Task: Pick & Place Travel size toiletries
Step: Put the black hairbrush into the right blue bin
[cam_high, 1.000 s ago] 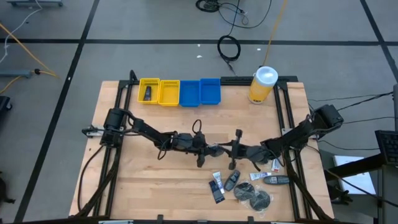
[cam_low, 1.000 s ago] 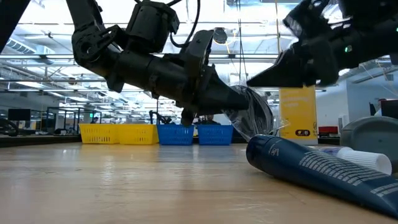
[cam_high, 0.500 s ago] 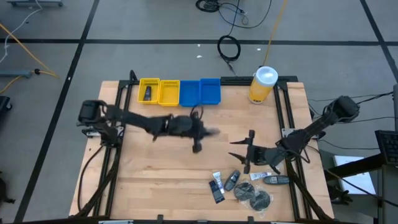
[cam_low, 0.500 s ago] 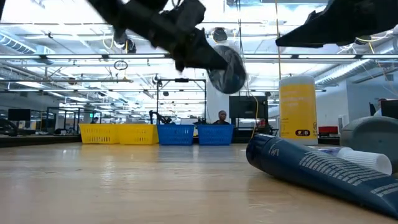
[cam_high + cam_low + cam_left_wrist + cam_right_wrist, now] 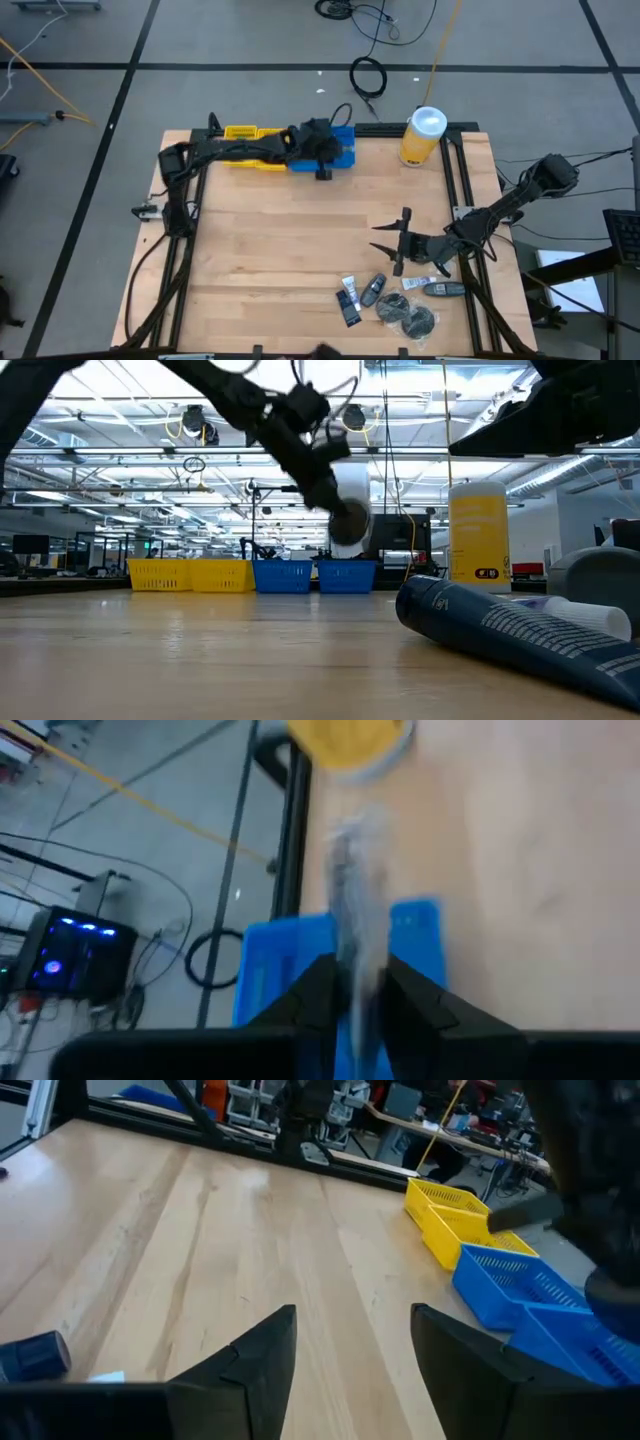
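My left gripper (image 5: 325,152) hangs over the blue bins (image 5: 346,150) at the table's far edge, shut on a dark round flat packet (image 5: 350,518). That packet shows edge-on and blurred in the left wrist view (image 5: 355,890). My right gripper (image 5: 386,241) is open above the table's right half, just on the far side of the remaining toiletries. Those lie flat near the near edge: a dark tube (image 5: 349,303), a small bottle (image 5: 372,290), round packets (image 5: 408,317) and a stick-like piece (image 5: 443,289). In the low view a big dark tube (image 5: 500,632) lies close by. My left gripper pinches the round packet by its rim (image 5: 357,955) between its two fingers (image 5: 318,988). The fingers slant down from the table's left. The packet sticks out past the fingertips, lifted clear above the blue bin (image 5: 270,970).
Two yellow bins (image 5: 242,133) sit left of the blue ones, partly under my left arm. A large yellow canister with a white lid (image 5: 423,135) stands to the bins' right. Bare wood (image 5: 270,250) fills the table's middle and left.
My left gripper has carried the packet from the table's middle, where both grippers met, up and toward the far edge until it hangs over the blue bins. My right gripper has drawn back a little toward the right edge and has kept still since.
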### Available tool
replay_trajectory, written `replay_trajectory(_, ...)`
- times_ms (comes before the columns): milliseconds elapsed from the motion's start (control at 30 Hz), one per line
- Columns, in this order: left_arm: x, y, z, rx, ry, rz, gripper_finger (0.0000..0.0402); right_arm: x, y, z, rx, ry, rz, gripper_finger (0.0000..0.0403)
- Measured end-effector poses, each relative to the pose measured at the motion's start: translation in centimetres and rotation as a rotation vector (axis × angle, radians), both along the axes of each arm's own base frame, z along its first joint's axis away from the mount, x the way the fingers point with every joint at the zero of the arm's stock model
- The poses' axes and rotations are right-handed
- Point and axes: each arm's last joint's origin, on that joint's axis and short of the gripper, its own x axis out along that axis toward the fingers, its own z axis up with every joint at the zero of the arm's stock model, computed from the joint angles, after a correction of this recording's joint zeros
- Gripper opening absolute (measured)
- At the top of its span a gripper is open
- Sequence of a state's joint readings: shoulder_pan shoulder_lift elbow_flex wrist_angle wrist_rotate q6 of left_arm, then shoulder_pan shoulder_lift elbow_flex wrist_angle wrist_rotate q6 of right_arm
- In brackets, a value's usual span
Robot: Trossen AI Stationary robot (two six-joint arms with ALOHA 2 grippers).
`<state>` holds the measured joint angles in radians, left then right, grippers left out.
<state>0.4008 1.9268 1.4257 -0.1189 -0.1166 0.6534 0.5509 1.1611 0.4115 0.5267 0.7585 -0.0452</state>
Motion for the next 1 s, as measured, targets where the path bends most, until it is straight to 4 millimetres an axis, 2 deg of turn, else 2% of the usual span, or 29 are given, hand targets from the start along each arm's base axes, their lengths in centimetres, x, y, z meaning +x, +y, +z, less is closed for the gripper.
replay_trajectory(167,-0.1,3.2,-1.6,-0.005,0.019,0.054,0.0058,0.0,0.0,0.0,0.006,-0.001,-0.001,0.0191)
replay_trajectory(400,-0.2,4.7,-2.7,-0.013,0.006,0.057,0.0043,0.0,0.0,0.0,0.005,-0.001,-0.001,0.0185)
replay_trajectory(567,0.0,4.8,-3.6,-0.02,0.027,0.007,0.004,0.0,0.0,0.0,0.008,-0.005,-0.001,0.0185)
replay_trajectory(700,0.6,3.9,-3.4,0.078,0.055,-0.088,0.0035,0.0,0.0,0.0,0.008,-0.005,-0.001,0.0185)
replay_trajectory(867,1.2,3.2,-3.0,0.217,0.084,-0.187,0.0009,0.0,0.0,0.0,0.009,-0.006,-0.001,0.0185)
replay_trajectory(1000,1.0,3.1,-3.3,0.226,0.144,-0.21,0.0007,0.0,0.0,0.0,0.009,-0.006,-0.001,0.0183)
